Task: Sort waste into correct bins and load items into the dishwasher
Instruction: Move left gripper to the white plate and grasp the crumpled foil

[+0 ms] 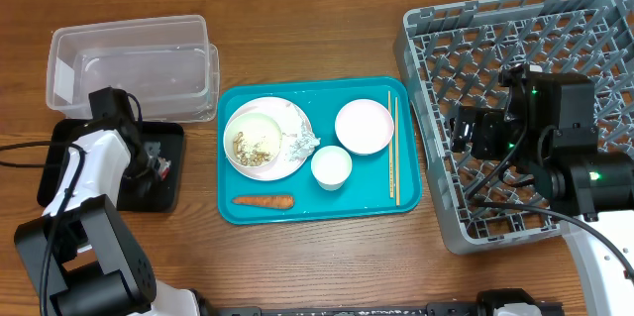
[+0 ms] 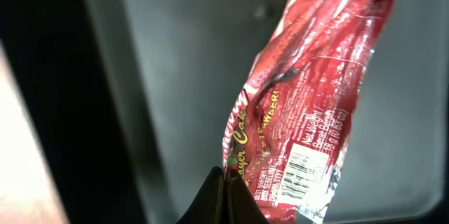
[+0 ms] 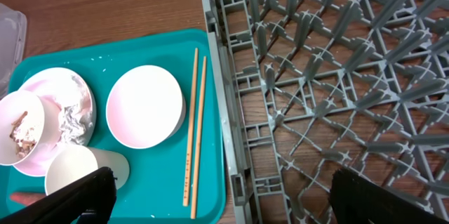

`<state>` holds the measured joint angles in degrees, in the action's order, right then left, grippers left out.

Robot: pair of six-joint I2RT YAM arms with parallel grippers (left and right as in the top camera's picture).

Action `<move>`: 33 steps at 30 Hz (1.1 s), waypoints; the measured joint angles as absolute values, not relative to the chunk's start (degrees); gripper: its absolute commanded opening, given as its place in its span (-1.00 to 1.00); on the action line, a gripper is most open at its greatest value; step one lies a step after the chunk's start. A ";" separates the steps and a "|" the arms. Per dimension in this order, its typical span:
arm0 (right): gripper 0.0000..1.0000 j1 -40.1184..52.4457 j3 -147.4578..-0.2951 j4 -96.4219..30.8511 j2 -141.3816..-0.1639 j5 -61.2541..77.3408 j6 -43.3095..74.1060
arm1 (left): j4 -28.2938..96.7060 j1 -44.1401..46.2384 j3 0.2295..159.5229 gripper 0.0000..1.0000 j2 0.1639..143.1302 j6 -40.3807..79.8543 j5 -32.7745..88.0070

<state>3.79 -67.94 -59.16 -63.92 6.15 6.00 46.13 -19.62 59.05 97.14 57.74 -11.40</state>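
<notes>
My left gripper (image 1: 157, 160) is over the black tray (image 1: 69, 148). In the left wrist view its fingers (image 2: 228, 194) are shut on an edge of the red snack wrapper (image 2: 309, 90), which stretches over the tray floor (image 2: 175, 76). On the teal tray sit a white plate (image 1: 289, 116), a bowl of food scraps (image 1: 256, 141), crumpled foil (image 1: 303, 143), a pink bowl (image 1: 364, 126), a white cup (image 1: 331, 167), chopsticks (image 1: 393, 148) and a carrot (image 1: 264, 199). My right gripper (image 3: 231, 199) is open and empty over the left edge of the grey dish rack (image 1: 525, 49).
The clear plastic tub (image 1: 129, 63) stands behind the black tray. The teal tray (image 1: 297, 212) lies between the black tray and the rack. The right wrist view shows the chopsticks (image 3: 193, 133) and pink bowl (image 3: 145, 106) beside the rack wall (image 3: 224, 112).
</notes>
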 measured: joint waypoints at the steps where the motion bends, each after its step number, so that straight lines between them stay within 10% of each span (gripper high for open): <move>1: 1.00 3.79 -67.94 -59.16 -63.92 6.17 5.98 | 47.07 -19.62 59.29 -0.92 97.10 57.19 -11.40; 12: 1.00 3.79 -67.94 -59.18 -63.92 6.17 5.98 | 52.49 -19.62 72.38 -0.92 86.41 49.47 -10.68; 23: 1.00 3.79 -67.94 -59.16 -63.92 6.17 6.00 | 32.71 -17.19 77.10 -0.92 87.66 43.40 -6.61; 33: 1.00 3.79 -67.94 -59.13 -63.92 6.17 5.98 | 28.73 -15.38 77.12 -0.23 98.76 40.95 -4.03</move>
<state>3.79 -67.94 -59.13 -63.92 6.17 5.98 28.73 -15.38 77.12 98.76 40.95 -4.03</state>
